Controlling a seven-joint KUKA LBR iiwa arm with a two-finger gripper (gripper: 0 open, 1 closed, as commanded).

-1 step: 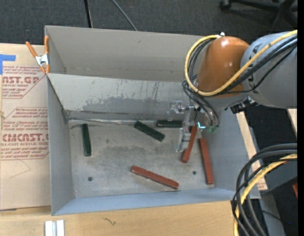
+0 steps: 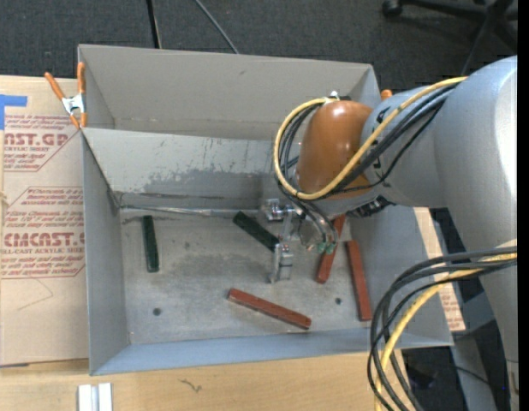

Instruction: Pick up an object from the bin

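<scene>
Camera view from above, and the gripper [image 2: 282, 268] is down low at the middle of the grey bin [image 2: 102, 229], its tip near the floor. Clamped or released? I can't tell (the orange wrist cover [image 2: 333, 144] and cables [image 2: 282, 157] crowd right over it). Nearest thing is a short dark green bar [image 2: 254, 230], lying slantwise just beside the gripper on the view's left. A red-brown stick [image 2: 325, 262] lies just on the other side, a longer red stick [image 2: 359, 279] lies along the right wall, and a third red stick [image 2: 269, 308] lies flat in front. Well apart at far left lies a second green bar [image 2: 150, 243].
</scene>
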